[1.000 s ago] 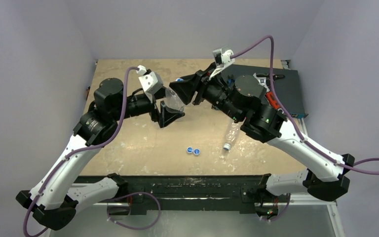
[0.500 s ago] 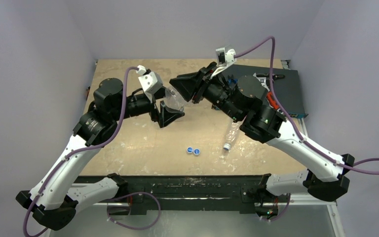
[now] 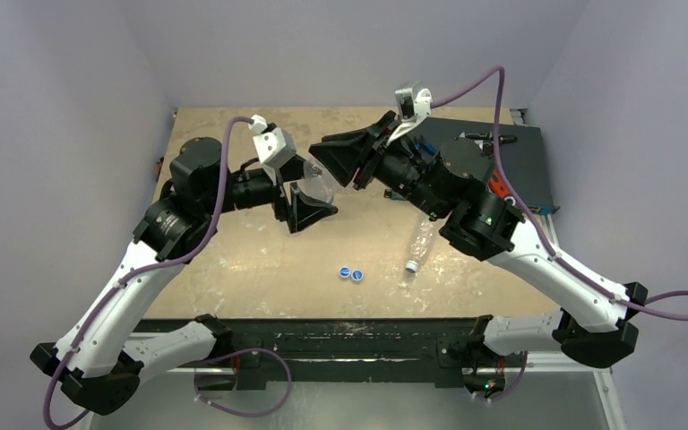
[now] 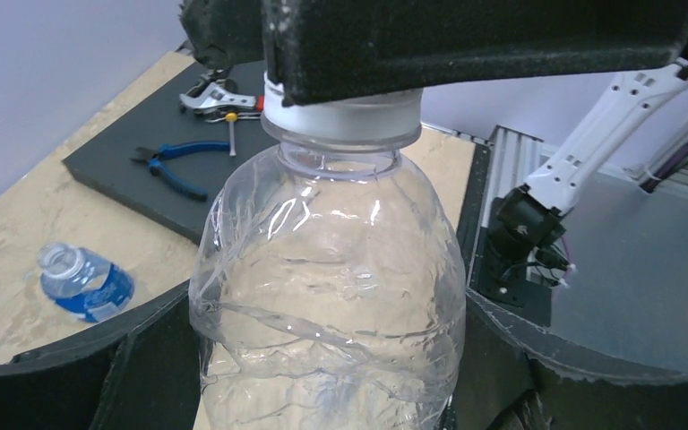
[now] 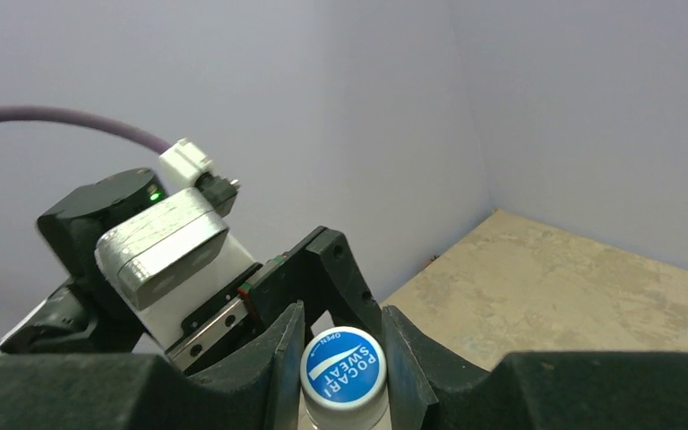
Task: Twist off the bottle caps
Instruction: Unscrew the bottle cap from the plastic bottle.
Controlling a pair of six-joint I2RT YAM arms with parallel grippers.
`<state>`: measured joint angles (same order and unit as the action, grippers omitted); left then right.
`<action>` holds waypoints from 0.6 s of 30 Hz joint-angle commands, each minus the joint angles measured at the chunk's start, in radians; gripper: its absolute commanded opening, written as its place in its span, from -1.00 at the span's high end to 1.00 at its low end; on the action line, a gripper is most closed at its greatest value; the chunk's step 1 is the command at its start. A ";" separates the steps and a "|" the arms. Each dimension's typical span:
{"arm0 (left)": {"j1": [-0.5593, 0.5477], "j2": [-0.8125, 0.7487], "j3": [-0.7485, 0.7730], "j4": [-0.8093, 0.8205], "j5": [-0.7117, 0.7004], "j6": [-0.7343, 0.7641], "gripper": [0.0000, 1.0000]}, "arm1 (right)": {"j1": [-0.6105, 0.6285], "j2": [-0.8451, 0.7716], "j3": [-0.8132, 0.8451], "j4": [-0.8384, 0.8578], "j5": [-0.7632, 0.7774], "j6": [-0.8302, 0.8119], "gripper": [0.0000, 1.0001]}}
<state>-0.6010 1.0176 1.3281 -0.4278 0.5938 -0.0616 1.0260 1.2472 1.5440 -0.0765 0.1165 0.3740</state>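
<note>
The left gripper squeezes a crinkly clear bottle and holds it up over the middle of the table. The right gripper is closed tight on its blue-topped cap. Nearer, two loose blue caps lie together. Right of them lies another bottle.

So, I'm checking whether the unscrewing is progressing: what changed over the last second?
The right gripper, shut on the cap, twisted slightly at the wrist. The left gripper kept its hold on the bottle, shifting only a touch. The two loose caps and the lying bottle stayed put.
</note>
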 commanded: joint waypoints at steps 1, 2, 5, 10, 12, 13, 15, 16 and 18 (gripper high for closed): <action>-0.003 0.010 0.075 0.101 0.247 -0.095 0.91 | -0.006 -0.036 -0.018 0.084 -0.313 -0.102 1.00; -0.003 0.014 0.077 0.112 0.294 -0.118 0.90 | -0.014 -0.037 -0.023 0.104 -0.370 -0.115 1.00; -0.003 0.015 0.080 0.156 0.409 -0.175 0.89 | -0.078 -0.039 -0.042 0.147 -0.610 -0.104 1.00; -0.003 0.013 0.075 0.209 0.542 -0.246 0.90 | -0.169 -0.071 -0.103 0.255 -0.886 -0.063 1.00; -0.003 0.012 0.071 0.228 0.566 -0.266 0.89 | -0.177 -0.073 -0.104 0.258 -0.934 -0.068 1.00; -0.003 0.011 0.071 0.232 0.570 -0.269 0.90 | -0.179 -0.071 -0.104 0.258 -0.945 -0.069 1.00; -0.003 0.009 0.071 0.236 0.569 -0.269 0.90 | -0.180 -0.071 -0.105 0.262 -0.960 -0.068 1.00; -0.003 0.009 0.070 0.237 0.568 -0.266 0.89 | -0.181 -0.071 -0.110 0.272 -0.956 -0.062 1.00; -0.003 0.006 0.070 0.233 0.558 -0.258 0.90 | -0.181 -0.076 -0.117 0.287 -0.924 -0.052 1.00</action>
<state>-0.6006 1.0470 1.3621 -0.3031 1.0702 -0.2790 0.8467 1.1770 1.4540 0.2031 -0.7021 0.3149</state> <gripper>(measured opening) 0.817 0.364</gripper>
